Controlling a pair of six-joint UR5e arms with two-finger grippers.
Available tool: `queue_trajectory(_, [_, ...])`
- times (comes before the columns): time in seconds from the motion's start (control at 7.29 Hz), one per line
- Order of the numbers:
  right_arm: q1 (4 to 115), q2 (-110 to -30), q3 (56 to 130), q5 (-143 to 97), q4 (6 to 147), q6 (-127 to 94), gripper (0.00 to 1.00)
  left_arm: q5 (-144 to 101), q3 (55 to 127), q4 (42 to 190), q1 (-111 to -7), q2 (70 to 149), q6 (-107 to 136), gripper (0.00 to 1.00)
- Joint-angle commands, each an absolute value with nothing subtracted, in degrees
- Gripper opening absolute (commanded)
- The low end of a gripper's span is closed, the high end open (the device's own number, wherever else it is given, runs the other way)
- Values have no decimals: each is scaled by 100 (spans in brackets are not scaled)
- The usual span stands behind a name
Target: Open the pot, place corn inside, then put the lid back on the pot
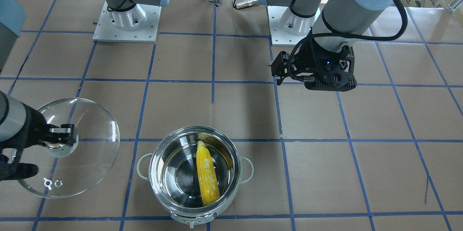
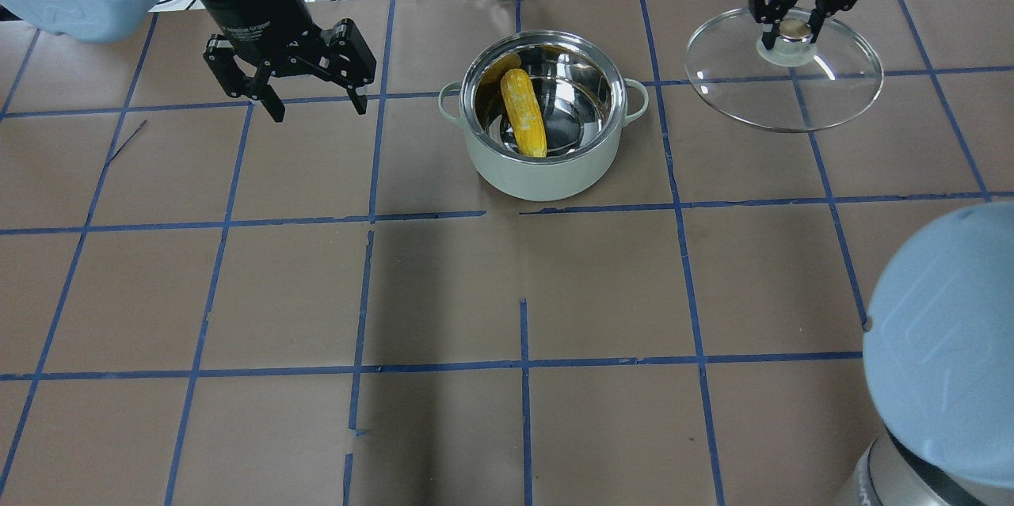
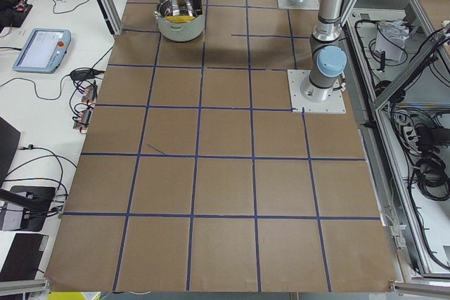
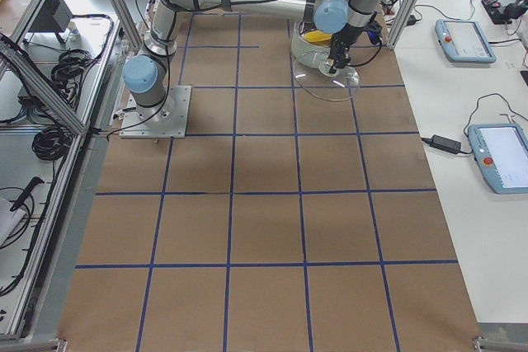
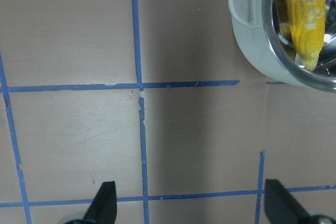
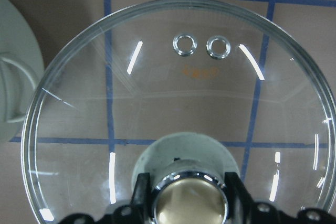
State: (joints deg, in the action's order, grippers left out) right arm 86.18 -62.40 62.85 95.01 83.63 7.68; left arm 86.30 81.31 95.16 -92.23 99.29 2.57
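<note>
Inside the open pot (image 2: 547,173) lies the corn (image 2: 524,112), leaving only the lid (image 2: 832,98) to replace, pinched by the right tool (image 2: 796,29) (seemingly clear of the bench (image 2: 238,292)), while the left tool (image 2: 319,110) hangs spread, empty.

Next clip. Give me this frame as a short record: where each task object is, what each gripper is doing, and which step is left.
pot: uncovered, standing on the table
corn: lying inside the pot
lid: off the pot, to the robot's right of it
right gripper: fingers shut on the lid's knob
left gripper: open, empty, over bare table to the pot's left
step left: lid back on the pot
</note>
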Motion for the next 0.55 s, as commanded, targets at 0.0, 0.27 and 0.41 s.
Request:
queue_trajectory(0.0, [9637, -6179, 6284, 9501, 9032, 73, 8, 8640, 8209, 9536, -9220, 9879, 264, 100])
queue_trajectory(0.27, [10193, -5968, 6188, 9492, 9491, -710, 8, 8631, 8506, 9466, -9220, 9722, 290, 100])
queue_trajectory(0.41, [10378, -5889, 6196, 9449, 9684, -1182, 8, 8631, 8577, 9361, -9220, 9634, 290, 100])
